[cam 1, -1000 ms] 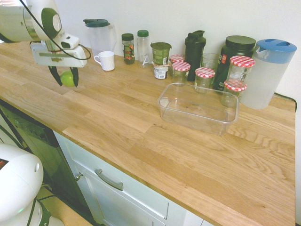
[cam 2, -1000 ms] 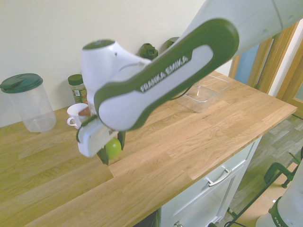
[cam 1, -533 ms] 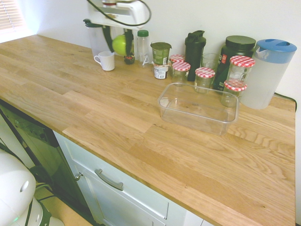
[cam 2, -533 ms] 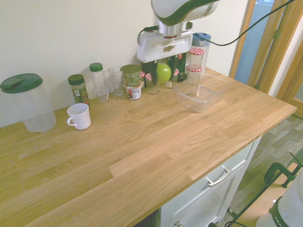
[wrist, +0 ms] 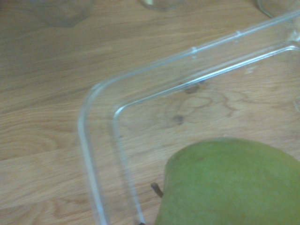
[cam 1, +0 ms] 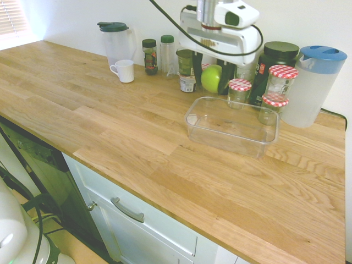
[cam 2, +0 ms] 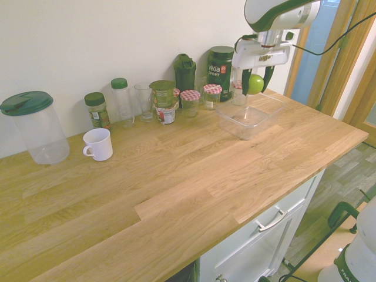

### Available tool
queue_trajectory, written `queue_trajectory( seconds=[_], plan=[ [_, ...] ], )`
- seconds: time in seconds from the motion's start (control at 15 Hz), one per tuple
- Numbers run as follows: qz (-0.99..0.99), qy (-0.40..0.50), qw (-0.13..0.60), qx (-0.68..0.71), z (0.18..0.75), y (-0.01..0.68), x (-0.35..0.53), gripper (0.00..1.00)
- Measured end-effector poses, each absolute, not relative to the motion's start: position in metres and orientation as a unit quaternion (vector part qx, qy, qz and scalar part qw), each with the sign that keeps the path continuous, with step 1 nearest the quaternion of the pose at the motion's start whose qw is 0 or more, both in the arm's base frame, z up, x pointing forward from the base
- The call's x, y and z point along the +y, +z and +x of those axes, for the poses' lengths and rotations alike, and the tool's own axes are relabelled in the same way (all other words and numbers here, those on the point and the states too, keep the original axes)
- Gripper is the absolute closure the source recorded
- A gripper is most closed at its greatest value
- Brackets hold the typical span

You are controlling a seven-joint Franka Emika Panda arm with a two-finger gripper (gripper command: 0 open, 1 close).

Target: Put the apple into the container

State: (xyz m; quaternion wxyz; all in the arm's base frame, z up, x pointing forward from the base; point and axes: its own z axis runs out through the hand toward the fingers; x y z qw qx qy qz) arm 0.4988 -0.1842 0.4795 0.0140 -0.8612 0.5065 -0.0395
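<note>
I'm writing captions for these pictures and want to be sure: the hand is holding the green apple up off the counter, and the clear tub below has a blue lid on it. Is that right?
Not quite: the clear tub is open, with no lid, as the first exterior view shows. The hand does hold the green apple up off the counter.

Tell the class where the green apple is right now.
In the second exterior view, the green apple is at the upper right, held between the fingers of the gripper, raised above the clear tub.
</note>
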Motion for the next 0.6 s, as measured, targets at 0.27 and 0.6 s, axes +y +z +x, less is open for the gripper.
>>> queue_trajectory(
  seconds=[0.27, 0.6],
  plan=[
    [-0.849, -0.031, 0.018, 0.527, 0.506, 0.433, -0.218, 1.00],
    [-0.845, -0.058, 0.013, 0.531, 0.514, 0.379, -0.219, 1.00]
  ],
)
